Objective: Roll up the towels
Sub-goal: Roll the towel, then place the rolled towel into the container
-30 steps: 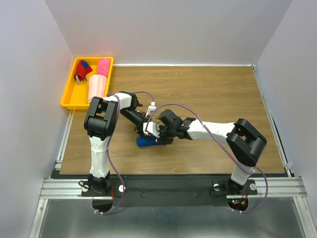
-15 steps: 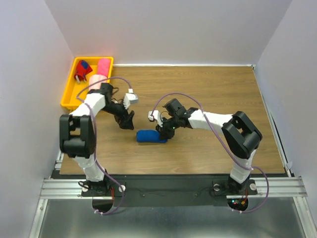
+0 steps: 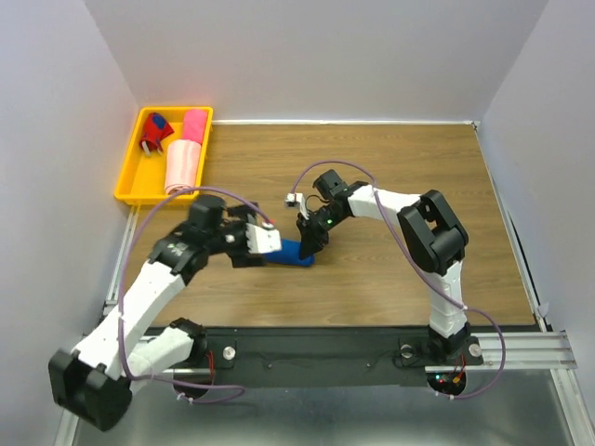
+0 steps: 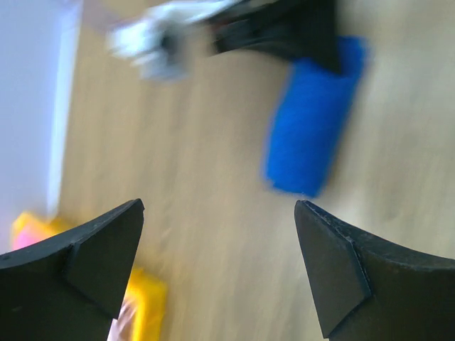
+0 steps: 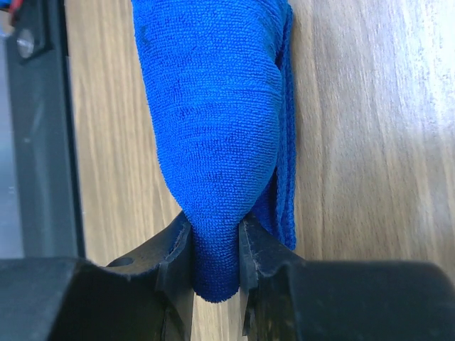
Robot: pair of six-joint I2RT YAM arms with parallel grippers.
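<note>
The royal blue towel point(image 3: 296, 253) lies rolled on the wooden table near the middle. My right gripper point(image 3: 310, 243) is shut on one end of the roll point(image 5: 213, 121), and the cloth is squeezed between its fingers point(image 5: 215, 249). My left gripper point(image 3: 253, 253) is wide open just left of the roll, with nothing between its fingers point(image 4: 220, 213); the blue roll point(image 4: 313, 121) lies ahead of it, apart from it. The hot pink towel point(image 3: 194, 125) and the pale pink towel point(image 3: 184, 165) lie rolled in the yellow tray.
The yellow tray point(image 3: 130, 181) sits at the table's far left corner and also holds a small red and blue object point(image 3: 155, 135). The tray's corner point(image 4: 146, 305) shows in the left wrist view. White walls stand on three sides of the table.
My left gripper let go of the blue towel and opened wide, swung away toward the tray, then came back beside the roll. My right gripper has closed on the roll's end.
</note>
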